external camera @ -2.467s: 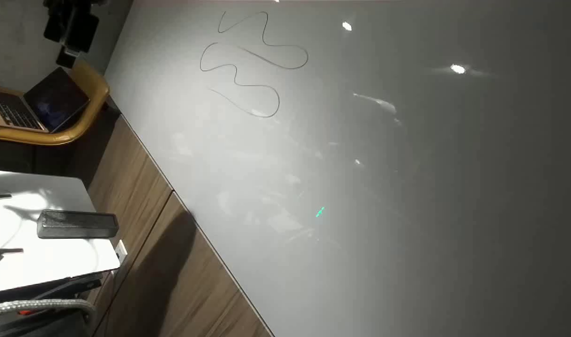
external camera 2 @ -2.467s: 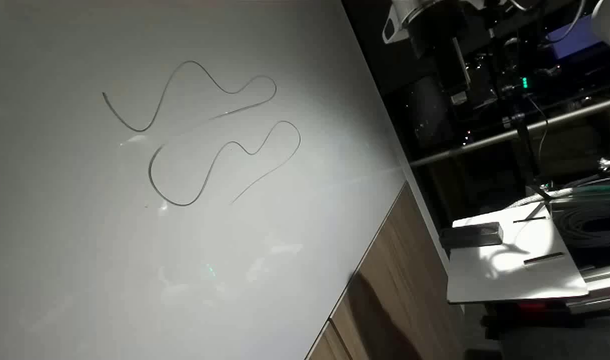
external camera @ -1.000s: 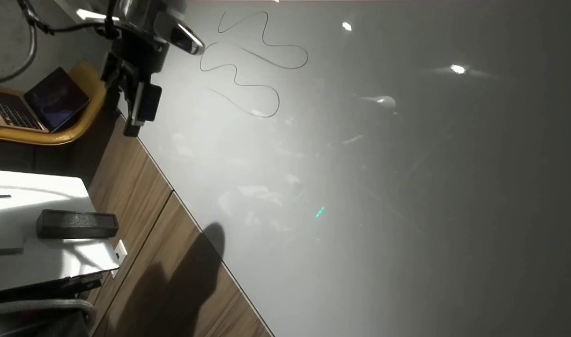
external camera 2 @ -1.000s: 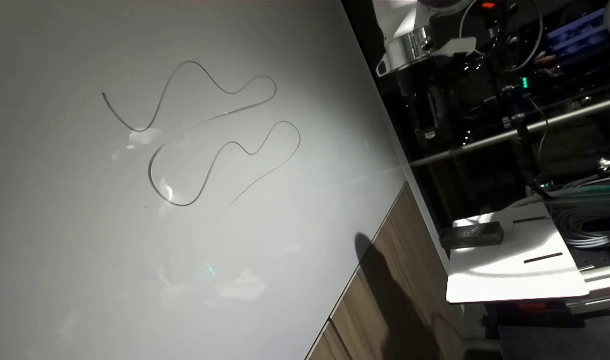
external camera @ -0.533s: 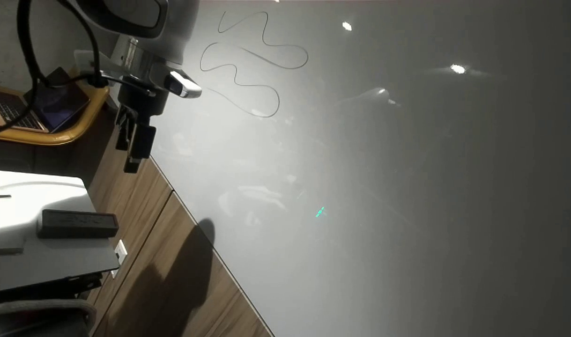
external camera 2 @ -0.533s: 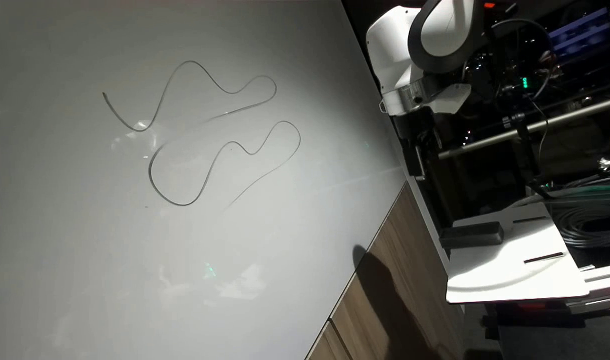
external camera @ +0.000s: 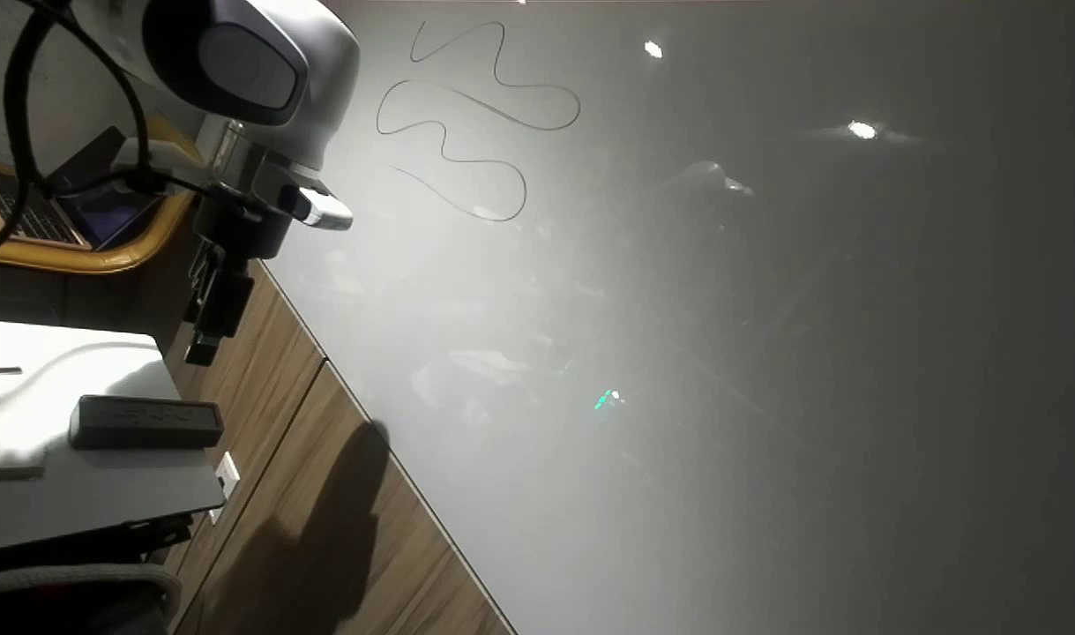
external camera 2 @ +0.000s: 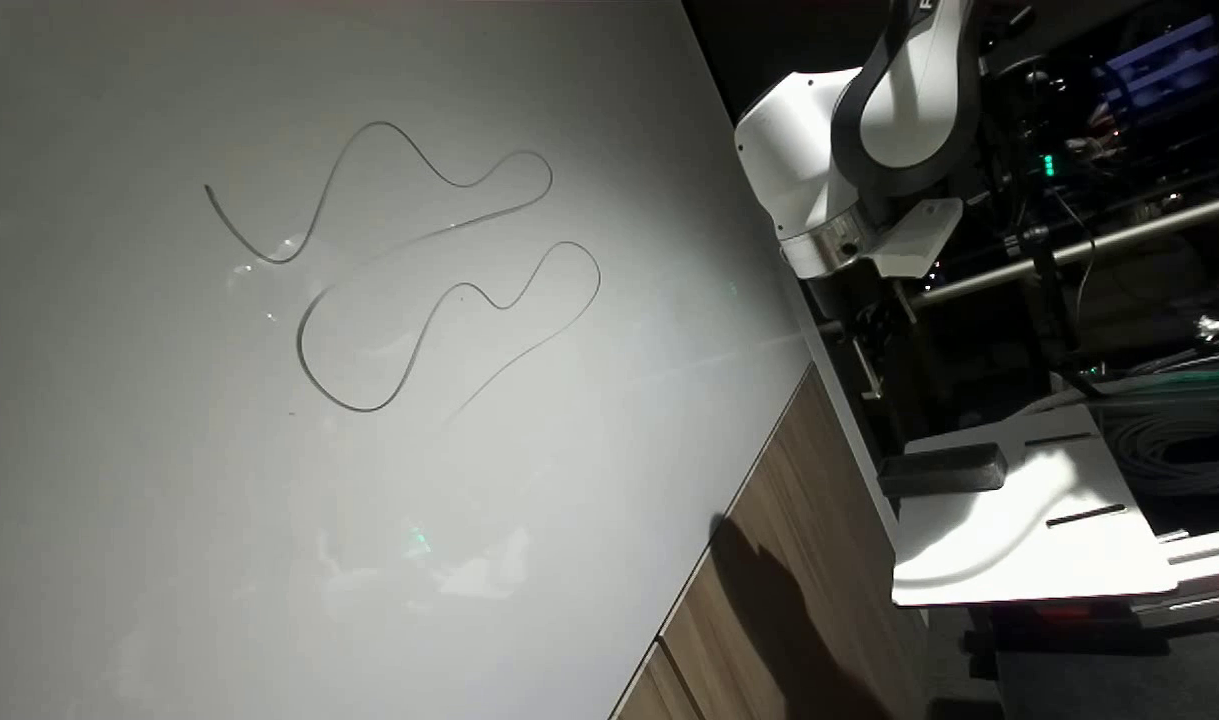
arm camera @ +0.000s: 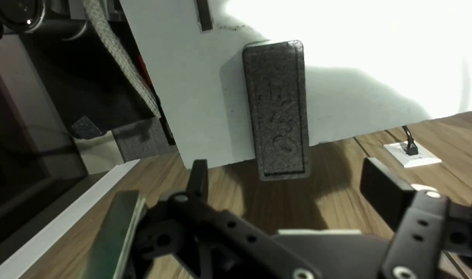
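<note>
Claw: my claw [arm camera: 290,185] is spread wide, its two fingers [arm camera: 385,193] well parted, with nothing gripped between them.
Block from claw: the dark block [arm camera: 278,108] lies ahead of me in the wrist view, framed by my fingers and slightly closer to the one on that view's left. I am not touching it; an exterior view shows a gap between my fingertips and the block.
Long axis: it runs up the wrist view with a slight lean, pointing away from my palm and crossing the line between my fingers nearly square.
Nearer end: the end that juts past the table edge is the closer one to me; mine is the only arm here.
Block's place: flat on the white table [arm camera: 181,77], one end overhanging the edge, as both exterior views also show.
Block's look: charcoal grey, long and box-shaped, with rounded corners and a speckled surface. Its top face carries faint marks like lettering, which I cannot read surely, and a dark line crosses it close to the overhanging end.
Table marks: a dark strip [arm camera: 204,15] sits near the block's far end; I cannot tell whether it is a slot or a bar.
Wood panel: brown, grained wood panel [arm camera: 445,133] past the table edge, with a white outlet [arm camera: 421,159].
Board: a large grey board [external camera 2: 219,500] bearing wavy lines [external camera 2: 299,340].
Chair: a yellow chair [external camera: 61,259] with an open laptop [external camera: 109,220] on it.
</note>
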### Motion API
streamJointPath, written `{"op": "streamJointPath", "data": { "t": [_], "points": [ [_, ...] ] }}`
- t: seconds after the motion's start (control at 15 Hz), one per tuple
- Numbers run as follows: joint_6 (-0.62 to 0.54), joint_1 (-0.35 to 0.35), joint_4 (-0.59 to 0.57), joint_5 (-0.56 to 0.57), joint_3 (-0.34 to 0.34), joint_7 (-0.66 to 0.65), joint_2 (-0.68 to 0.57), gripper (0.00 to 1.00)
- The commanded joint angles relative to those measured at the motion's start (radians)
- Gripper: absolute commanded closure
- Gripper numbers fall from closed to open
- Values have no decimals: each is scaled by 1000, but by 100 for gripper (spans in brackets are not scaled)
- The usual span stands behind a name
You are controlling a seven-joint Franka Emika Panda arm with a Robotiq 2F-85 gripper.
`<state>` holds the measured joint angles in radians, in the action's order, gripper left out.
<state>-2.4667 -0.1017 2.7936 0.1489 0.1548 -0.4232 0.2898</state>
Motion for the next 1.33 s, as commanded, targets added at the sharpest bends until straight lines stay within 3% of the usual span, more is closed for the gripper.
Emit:
{"op": "streamJointPath", "data": {
  "t": [0.0, 0.6, 1.27],
  "points": [
    [-41, 1, 0, 17, -33, 24, -72, 0],
    [-194, 25, -2, 49, -74, 141, -237, 0],
    [-278, 46, -11, 137, -133, 152, -333, 0]
  ]
}}
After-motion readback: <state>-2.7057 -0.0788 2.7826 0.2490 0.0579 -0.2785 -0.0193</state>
